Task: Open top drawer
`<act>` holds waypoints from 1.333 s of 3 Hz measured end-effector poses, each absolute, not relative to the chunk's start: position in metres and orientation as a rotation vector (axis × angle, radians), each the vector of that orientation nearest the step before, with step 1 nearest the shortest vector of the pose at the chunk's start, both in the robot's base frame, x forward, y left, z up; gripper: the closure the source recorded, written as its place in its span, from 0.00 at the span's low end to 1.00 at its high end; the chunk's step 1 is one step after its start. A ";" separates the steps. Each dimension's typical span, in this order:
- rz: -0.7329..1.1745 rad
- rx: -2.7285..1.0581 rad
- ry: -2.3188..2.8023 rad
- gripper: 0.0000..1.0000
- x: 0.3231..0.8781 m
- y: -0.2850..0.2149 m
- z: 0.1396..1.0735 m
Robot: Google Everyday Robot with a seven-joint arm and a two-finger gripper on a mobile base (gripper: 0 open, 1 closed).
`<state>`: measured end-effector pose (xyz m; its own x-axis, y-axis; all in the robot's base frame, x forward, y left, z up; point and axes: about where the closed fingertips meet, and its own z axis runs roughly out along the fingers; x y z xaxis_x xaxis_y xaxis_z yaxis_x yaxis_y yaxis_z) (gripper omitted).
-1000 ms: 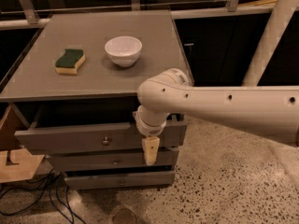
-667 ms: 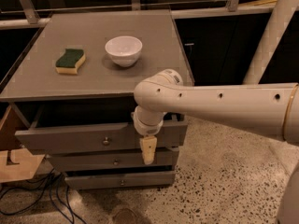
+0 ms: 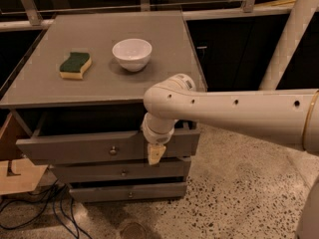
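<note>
Hanging tip-down from the white arm's (image 3: pixel 239 114) wrist, the end effector (image 3: pixel 155 154) sits against the front of the wide grey wooden top drawer (image 3: pixel 75 149), to the right of its small round metal knob (image 3: pixel 113 150). I cannot tell whether it is open, closed or gripping anything.

The drawer front already stands forward of the cabinet, with a dark gap under the grey surface (image 3: pixel 99 86), so it looks partly open.

Since the contact lies off-centre, the pull should probably run straight out and level to keep the drawer from skewing.

The surface's front edge lies behind the wrist, which leaves room to lift. The speckled floor (image 3: pixel 234 193) in front looks open, and dark cables (image 3: pixel 45 205) lie at the lower left. The two narrower grey drawers (image 3: pixel 122 172) lie just below.
</note>
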<state>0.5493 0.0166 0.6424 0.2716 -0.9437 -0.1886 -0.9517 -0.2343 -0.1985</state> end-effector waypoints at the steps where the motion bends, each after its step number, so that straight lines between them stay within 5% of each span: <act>1: 0.042 -2.273 1.746 0.58 0.549 0.017 0.642; 3: 0.042 -2.273 1.746 1.00 0.549 0.017 0.642; 4: 0.053 -2.267 1.748 1.00 0.546 0.015 0.643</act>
